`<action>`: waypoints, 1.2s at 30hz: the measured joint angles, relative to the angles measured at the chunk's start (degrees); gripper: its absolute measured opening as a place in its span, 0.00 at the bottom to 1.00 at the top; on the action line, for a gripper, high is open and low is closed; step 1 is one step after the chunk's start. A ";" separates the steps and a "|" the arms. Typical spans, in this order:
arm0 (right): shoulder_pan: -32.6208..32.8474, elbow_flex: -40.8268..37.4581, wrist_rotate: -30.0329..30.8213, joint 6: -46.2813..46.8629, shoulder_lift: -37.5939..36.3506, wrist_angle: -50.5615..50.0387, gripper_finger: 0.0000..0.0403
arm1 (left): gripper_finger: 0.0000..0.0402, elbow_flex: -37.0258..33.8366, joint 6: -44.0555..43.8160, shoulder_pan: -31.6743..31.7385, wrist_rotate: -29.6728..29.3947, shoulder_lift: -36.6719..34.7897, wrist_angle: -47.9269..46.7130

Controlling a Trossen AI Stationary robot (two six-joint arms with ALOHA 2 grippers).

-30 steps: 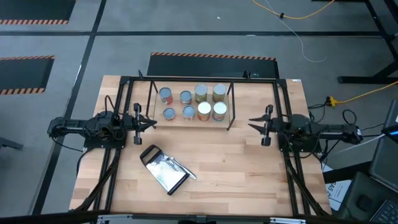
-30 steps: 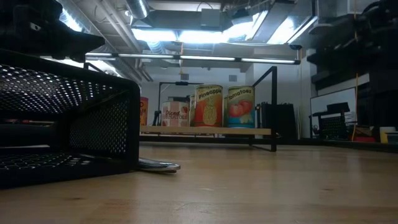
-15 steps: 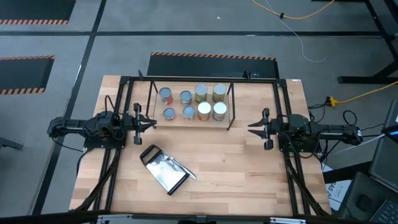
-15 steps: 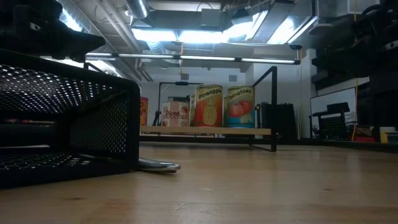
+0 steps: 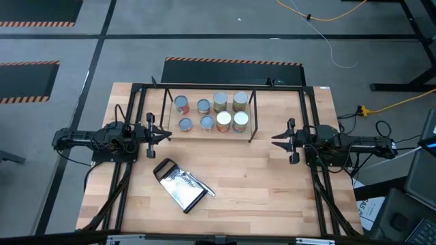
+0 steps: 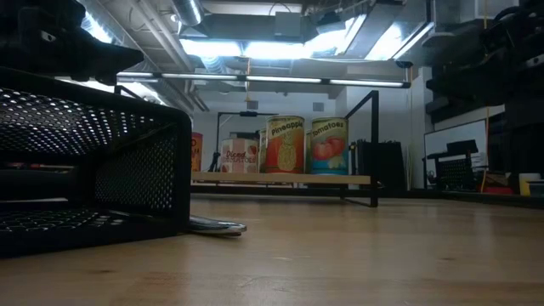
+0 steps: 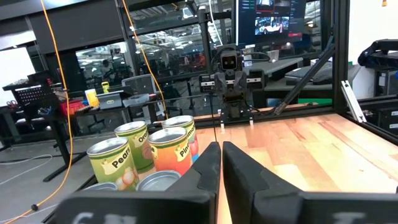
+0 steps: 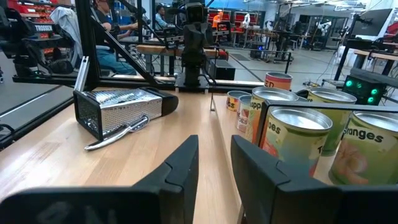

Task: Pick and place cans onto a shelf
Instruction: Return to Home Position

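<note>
Cans (image 5: pixel 211 112) are standing eight strong in two rows of four on the shelf (image 5: pixel 208 134), which is sitting toward 12 o'clock on the table (image 5: pixel 259 184) in your high view. Your left gripper (image 5: pixel 167 133) is hovering at the shelf's 9 o'clock end and your right gripper (image 5: pixel 274 138) at about 4 o'clock of it, each pointing inward and apart from the rack. The grater (image 5: pixel 180 186) is lying flat toward 7 o'clock of the shelf.

From the low view you are looking past the grater (image 6: pixel 93 170), with cans (image 6: pixel 286 144) standing upright on the shelf (image 6: pixel 280 179) behind it.

In the left wrist view, the left gripper (image 7: pixel 221 149) is holding nothing, its fingers drawn almost together, with labelled cans (image 7: pixel 171 149) just beside them.

In the right wrist view, the right gripper (image 8: pixel 214 146) is keeping a narrow gap between its empty fingers. Cans (image 8: pixel 298 140) are standing close on one side, and the grater (image 8: pixel 118 106) is lying on the other.
</note>
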 joint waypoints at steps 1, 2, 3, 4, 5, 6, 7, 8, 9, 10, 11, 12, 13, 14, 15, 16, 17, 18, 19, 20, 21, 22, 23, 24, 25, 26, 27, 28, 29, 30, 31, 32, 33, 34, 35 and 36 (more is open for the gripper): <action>0.00 0.00 0.01 0.00 0.00 0.01 0.25 | 0.02 0.00 0.00 -0.01 0.00 0.01 -0.01; 0.00 0.00 0.02 0.00 0.00 0.01 0.25 | 0.02 0.00 0.00 0.01 0.00 0.00 0.00; 0.00 0.00 0.02 -0.04 0.00 0.01 0.25 | 0.02 0.00 0.00 0.01 0.00 0.01 -0.01; 0.00 0.02 0.02 -0.07 0.00 0.01 0.25 | 0.01 0.00 0.00 0.00 0.00 0.01 -0.01; 0.00 0.01 0.02 -0.04 0.00 0.01 0.25 | 0.01 0.00 0.00 0.01 0.00 0.01 -0.01; 0.00 0.02 0.02 -0.03 0.00 0.01 0.25 | 0.01 0.00 0.00 -0.01 0.00 0.01 -0.01; 0.00 0.02 0.02 0.00 0.00 0.02 0.25 | 0.01 0.00 0.00 -0.01 0.00 0.00 -0.01; 0.00 0.02 0.02 0.02 0.00 0.03 0.25 | 0.00 0.00 0.00 0.00 0.00 0.00 -0.01; 0.00 0.02 0.02 -0.01 0.00 0.03 0.25 | 0.00 0.00 0.00 0.01 0.00 0.01 -0.01; 0.00 0.02 0.02 -0.05 0.00 0.03 0.25 | 0.00 0.00 0.00 0.01 0.00 0.01 -0.01; 0.00 0.02 0.02 -0.07 0.00 0.03 0.25 | 0.00 0.00 0.00 0.00 0.00 0.00 -0.01; 0.00 0.02 0.02 -0.04 0.00 0.03 0.25 | 0.01 0.00 0.00 0.01 0.00 -0.01 -0.01; 0.00 0.02 0.02 0.00 0.00 0.03 0.25 | 0.01 0.00 0.00 -0.01 0.00 -0.01 0.00; 0.00 0.02 0.02 0.02 0.00 0.03 0.25 | 0.02 0.00 0.00 0.00 0.00 0.00 -0.01; 0.00 0.02 0.02 0.00 0.00 0.03 0.25 | 0.02 0.00 0.00 0.00 0.00 0.00 -0.01; 0.00 0.02 0.03 -0.06 0.00 0.03 0.25 | 0.03 0.00 0.00 0.01 0.00 0.01 -0.01; 0.00 0.02 0.03 -0.07 0.00 0.04 0.25 | 0.03 0.00 0.00 0.01 0.00 0.00 -0.01; 0.00 0.02 0.03 -0.05 0.00 0.05 0.25 | 0.04 0.00 0.00 0.01 0.00 0.01 -0.01; 0.00 0.02 0.03 -0.01 0.00 0.04 0.25 | 0.04 0.00 0.00 -0.01 0.00 -0.01 -0.01; 0.00 0.02 0.03 0.00 0.00 0.05 0.25 | 0.05 0.00 0.00 0.00 0.00 0.00 -0.01; 0.00 0.02 0.04 -0.03 0.00 0.05 0.25 | 0.05 0.00 0.00 0.01 0.00 0.01 -0.01; 0.00 0.02 0.04 -0.07 0.00 0.05 0.25 | 0.06 0.00 0.00 -0.01 0.00 0.00 -0.01; 0.00 0.02 0.04 -0.07 0.00 0.05 0.25 | 0.06 0.00 0.00 -0.01 0.00 0.01 -0.01; 0.02 0.02 0.04 -0.04 0.00 0.05 0.25 | 0.06 0.00 0.00 0.01 0.00 0.01 -0.01; 0.00 0.02 0.04 -0.01 0.00 0.05 0.25 | 0.07 0.00 0.00 0.00 0.00 -0.01 -0.01; 0.01 0.02 0.04 0.00 0.00 0.05 0.25 | 0.07 0.00 0.00 0.01 0.00 0.00 -0.01; 0.02 0.02 0.04 -0.02 0.00 0.05 0.25 | 0.07 0.00 0.00 0.00 0.00 0.00 0.00; 0.01 0.02 0.04 -0.08 0.00 0.05 0.25 | 0.07 0.00 0.00 0.01 0.00 0.01 -0.01; 0.01 0.02 0.04 -0.08 0.00 0.05 0.25 | 0.07 0.00 0.00 0.01 0.00 -0.01 -0.01; 0.02 0.02 0.04 -0.04 0.00 0.05 0.25 | 0.07 0.00 0.00 0.01 0.00 -0.01 -0.01; 0.02 0.02 0.04 0.00 0.00 0.05 0.25 | 0.06 0.00 0.00 0.01 0.00 -0.01 -0.01; 0.00 0.02 0.04 0.00 0.00 0.05 0.25 | 0.06 0.00 0.00 0.01 0.00 0.01 -0.01; 0.02 0.02 0.04 -0.02 0.00 0.05 0.25 | 0.05 0.00 0.00 -0.01 0.00 -0.01 -0.01; 0.02 0.02 0.04 -0.08 0.00 0.05 0.25 | 0.05 0.00 0.00 0.00 0.00 -0.01 -0.01; 0.02 0.02 0.04 -0.09 0.00 0.05 0.25 | 0.05 0.00 0.00 0.01 0.00 0.01 -0.01; 0.02 0.02 0.04 -0.04 0.00 0.05 0.25 | 0.04 0.00 0.00 0.00 0.00 0.01 -0.01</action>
